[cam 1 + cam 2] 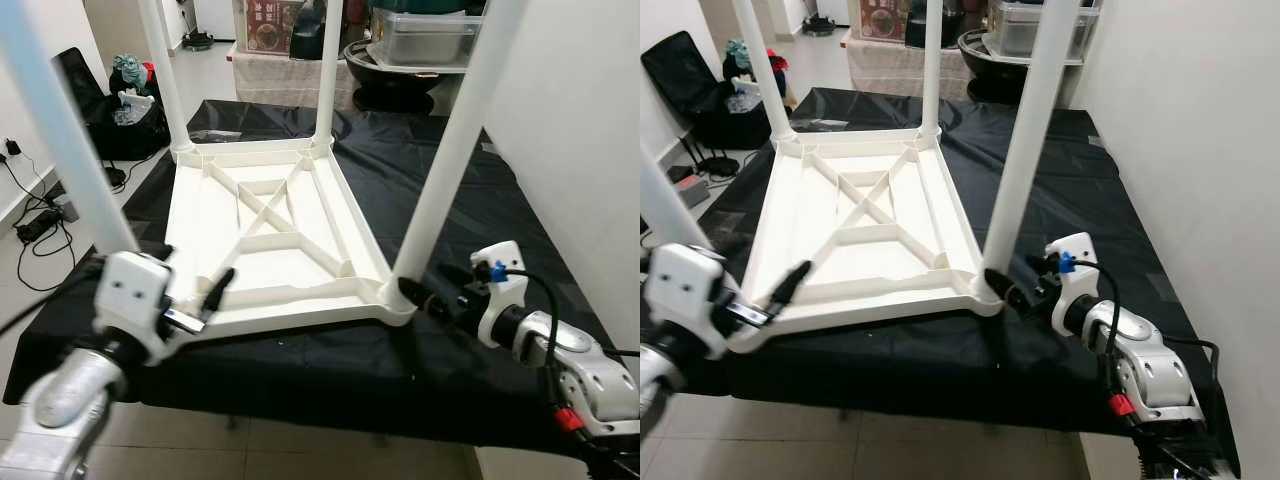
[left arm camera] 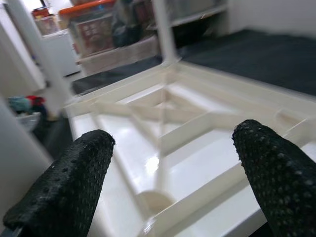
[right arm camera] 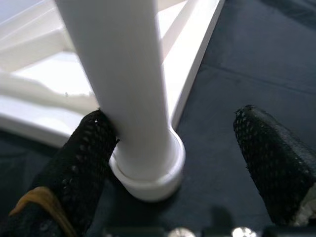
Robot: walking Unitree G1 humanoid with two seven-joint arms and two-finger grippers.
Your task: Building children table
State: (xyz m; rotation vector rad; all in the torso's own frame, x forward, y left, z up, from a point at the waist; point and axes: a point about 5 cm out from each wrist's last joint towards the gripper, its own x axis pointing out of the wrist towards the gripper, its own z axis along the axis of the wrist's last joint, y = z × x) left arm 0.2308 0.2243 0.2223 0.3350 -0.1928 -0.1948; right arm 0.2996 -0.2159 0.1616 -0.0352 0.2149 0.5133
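Table (image 1: 270, 235) lies upside down on the black-covered bench (image 1: 480, 200); right gripper (image 1: 418, 298), jaws wide around the near-right corner leg (image 1: 455, 150), one finger touching, might knock it askew; left gripper (image 1: 200, 305) gapes empty at the near-left corner

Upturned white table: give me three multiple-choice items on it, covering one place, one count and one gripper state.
1. What does the white table lie on?
A. black sheet
B. bare floor
C. wooden bench

2. How many legs stand up from its corners?
A. two
B. three
C. four

3. How is the right gripper set?
A. shut on nothing
B. open, one finger against the near right leg
C. holding a screwdriver

Answers: 1 A, the black sheet spreads under it. 2 C, one leg stands at each corner. 3 B, the near right leg touches one finger, the other stands apart.
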